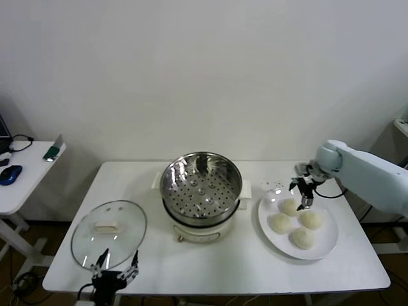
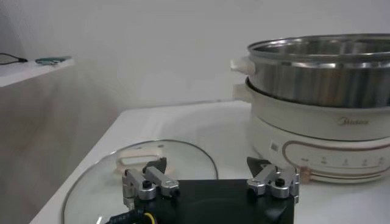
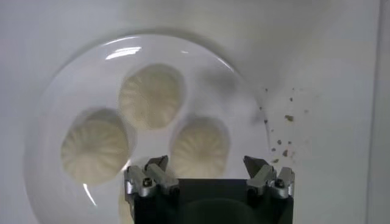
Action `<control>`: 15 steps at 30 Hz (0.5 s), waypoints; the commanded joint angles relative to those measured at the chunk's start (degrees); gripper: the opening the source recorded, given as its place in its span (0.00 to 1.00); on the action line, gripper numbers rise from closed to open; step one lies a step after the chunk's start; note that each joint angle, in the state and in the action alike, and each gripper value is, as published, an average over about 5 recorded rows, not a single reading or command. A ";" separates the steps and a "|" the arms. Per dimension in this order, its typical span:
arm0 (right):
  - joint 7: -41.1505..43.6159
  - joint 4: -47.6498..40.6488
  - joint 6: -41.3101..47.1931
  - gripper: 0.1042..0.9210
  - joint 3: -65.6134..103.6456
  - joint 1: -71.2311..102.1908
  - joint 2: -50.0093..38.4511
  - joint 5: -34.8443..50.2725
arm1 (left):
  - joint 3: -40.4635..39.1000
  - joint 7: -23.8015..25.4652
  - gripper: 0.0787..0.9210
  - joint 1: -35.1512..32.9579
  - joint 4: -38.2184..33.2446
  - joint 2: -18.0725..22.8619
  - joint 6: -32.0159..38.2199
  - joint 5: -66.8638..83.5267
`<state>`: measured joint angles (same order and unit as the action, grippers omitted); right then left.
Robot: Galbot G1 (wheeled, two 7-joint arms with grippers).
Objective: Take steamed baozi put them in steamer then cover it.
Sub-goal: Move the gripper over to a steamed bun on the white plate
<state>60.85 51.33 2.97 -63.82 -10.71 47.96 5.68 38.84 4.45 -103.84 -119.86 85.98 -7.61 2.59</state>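
Several cream-white baozi lie on a white plate at the table's right. My right gripper hangs open just above the plate's far edge; in the right wrist view one baozi lies below and between its spread jaws, untouched. The steel steamer stands uncovered at the table's middle, its perforated tray bare. The glass cover lies flat at the front left. My left gripper is open at the table's front edge by the cover, holding nothing.
Dark crumbs dot the table beside the plate. A small side table with a blue mouse stands to the left. The steamer's cream base rises close beside my left gripper.
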 commanded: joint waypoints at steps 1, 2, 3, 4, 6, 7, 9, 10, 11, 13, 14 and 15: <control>-0.12 -4.36 0.03 0.88 4.59 4.60 2.55 -1.95 | 0.13 -0.03 0.88 -0.04 0.24 0.00 0.21 -0.22; -0.18 -4.78 0.02 0.88 5.02 4.88 2.75 -2.09 | 0.15 -0.04 0.88 -0.05 0.31 0.00 0.25 -0.31; -0.20 -5.09 0.01 0.88 5.30 5.05 2.87 -2.26 | 0.15 -0.04 0.88 -0.08 0.38 0.00 0.30 -0.41; -0.18 -5.32 -0.02 0.88 5.46 5.16 2.95 -2.43 | 0.14 -0.04 0.88 -0.11 0.43 0.01 0.32 -0.52; -0.08 -5.50 -0.08 0.88 5.60 5.23 2.96 -2.77 | 0.11 -0.04 0.88 -0.14 0.47 0.03 0.34 -0.69; -0.02 -5.47 -0.10 0.88 5.60 5.21 2.89 -2.84 | 0.10 -0.05 0.88 -0.16 0.48 0.04 0.33 -0.77; 0.05 -5.28 -0.12 0.88 5.58 5.12 2.66 -2.90 | 0.11 -0.06 0.88 -0.17 0.50 0.07 0.33 -0.87; 0.05 -5.21 -0.12 0.88 5.57 5.06 2.56 -2.92 | 0.13 -0.07 0.88 -0.18 0.52 0.09 0.33 -0.91; 0.02 -5.20 -0.13 0.88 5.58 5.01 2.49 -2.95 | 0.15 -0.08 0.88 -0.19 0.56 0.10 0.34 -0.94; -0.10 -5.36 -0.16 0.88 5.63 4.98 2.48 -2.99 | 0.19 -0.10 0.88 -0.19 0.68 0.11 0.39 -0.99; -0.16 -5.53 -0.17 0.88 5.68 5.00 2.56 -2.99 | 0.19 -0.11 0.88 -0.16 0.78 0.11 0.43 -1.03; -0.21 -5.73 -0.19 0.88 5.75 5.03 2.65 -3.03 | 0.19 -0.12 0.88 -0.13 0.87 0.12 0.48 -1.07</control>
<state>60.75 46.82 2.78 -59.35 -6.81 50.14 3.27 39.01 4.34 -103.96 -119.08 86.09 -7.15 1.56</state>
